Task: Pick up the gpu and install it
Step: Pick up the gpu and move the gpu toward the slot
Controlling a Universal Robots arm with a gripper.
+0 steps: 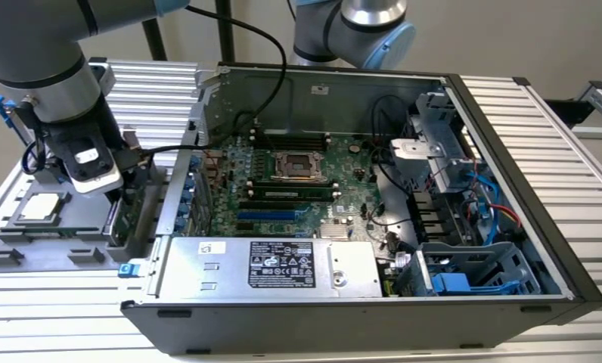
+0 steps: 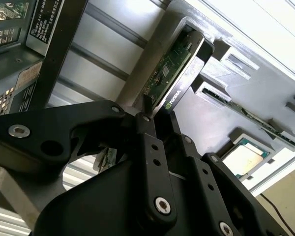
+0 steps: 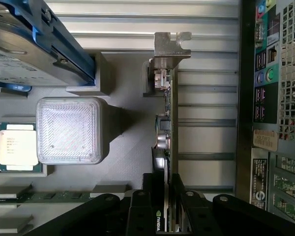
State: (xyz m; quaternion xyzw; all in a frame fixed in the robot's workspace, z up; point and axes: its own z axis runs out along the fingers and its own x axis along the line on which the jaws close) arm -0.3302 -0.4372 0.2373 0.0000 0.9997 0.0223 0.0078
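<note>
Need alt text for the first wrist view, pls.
The black claw grips the gpu, a thin green-board card with silver end bracket, seen edge-on, standing in a grey plastic holder tray. On the tray also sit a square silver-lidded processor chip and a silver hard drive in a blue caddy; a computer case's port panel lies opposite.

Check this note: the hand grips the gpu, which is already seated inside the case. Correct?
No. The hand grips the gpu, but the card stands on edge in the grey tray outside the case, not seated in it. The first wrist view shows this.
</note>
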